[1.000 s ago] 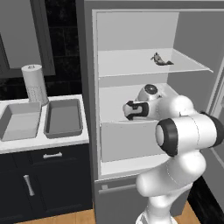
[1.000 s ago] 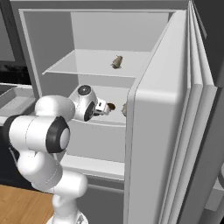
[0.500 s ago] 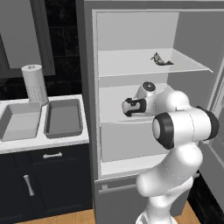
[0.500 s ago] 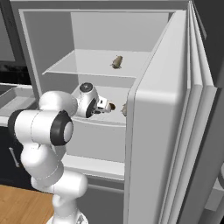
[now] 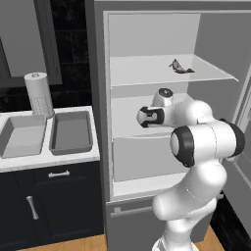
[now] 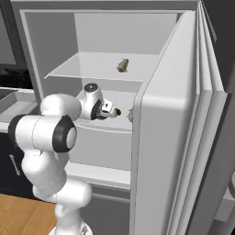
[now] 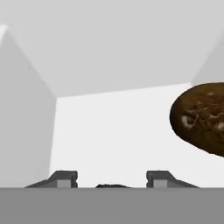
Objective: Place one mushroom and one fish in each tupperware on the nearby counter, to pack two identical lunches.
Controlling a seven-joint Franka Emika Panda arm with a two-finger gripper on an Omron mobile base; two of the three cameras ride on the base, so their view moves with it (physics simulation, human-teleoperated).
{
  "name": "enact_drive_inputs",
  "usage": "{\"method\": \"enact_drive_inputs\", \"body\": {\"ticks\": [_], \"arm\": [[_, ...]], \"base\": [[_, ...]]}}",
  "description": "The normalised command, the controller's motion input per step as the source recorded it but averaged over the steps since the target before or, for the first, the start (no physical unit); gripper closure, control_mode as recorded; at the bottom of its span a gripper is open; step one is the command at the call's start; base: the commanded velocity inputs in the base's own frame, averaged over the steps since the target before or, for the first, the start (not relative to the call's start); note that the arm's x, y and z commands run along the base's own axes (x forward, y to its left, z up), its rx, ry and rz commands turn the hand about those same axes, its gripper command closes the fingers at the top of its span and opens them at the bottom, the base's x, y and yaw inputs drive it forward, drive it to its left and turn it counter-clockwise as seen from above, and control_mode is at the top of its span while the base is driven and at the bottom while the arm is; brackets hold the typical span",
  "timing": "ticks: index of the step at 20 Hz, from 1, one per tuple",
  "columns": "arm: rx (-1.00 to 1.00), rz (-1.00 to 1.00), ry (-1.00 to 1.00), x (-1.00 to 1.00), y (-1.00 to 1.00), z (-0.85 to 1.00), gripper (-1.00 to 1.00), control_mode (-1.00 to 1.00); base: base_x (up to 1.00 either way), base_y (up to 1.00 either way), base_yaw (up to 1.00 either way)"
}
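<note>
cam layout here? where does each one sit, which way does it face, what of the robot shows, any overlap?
Left base view: behind the arm, to its left, facing the open fridge and the counter with two grey tubs; the arm rises at lower right.
Right base view: behind the arm, to its right, facing the same fridge past its open door; the arm rises at lower left.
Hand view: on the hand, looking along the gripper into a fridge shelf; both finger tips show.
Shared: both base views show the upper-shelf fish; the hand and right base views show a brown mushroom.
</note>
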Motion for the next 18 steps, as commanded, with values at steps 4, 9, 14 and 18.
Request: {"method": "enact_drive_inputs", "body": {"ticks": [4, 9, 14, 18], "arm": [[-0.02, -0.04, -0.02, -0.63, 0.00, -0.51, 1.00, -1.00], [-0.01, -0.01, -0.14, -0.94, 0.00, -0.09, 1.00, -1.00], [0.00, 0.00, -0.04, -1.00, 0.00, 0.54, 1.00, -1.00], [0.00, 0.00, 0.00, -0.91, 0.00, 1.00, 1.00, -1.00]], "base": [[0.00, 0.00, 0.00], [0.00, 0.00, 0.00], [0.00, 0.00, 0.00], [0.00, 0.00, 0.00]]}}
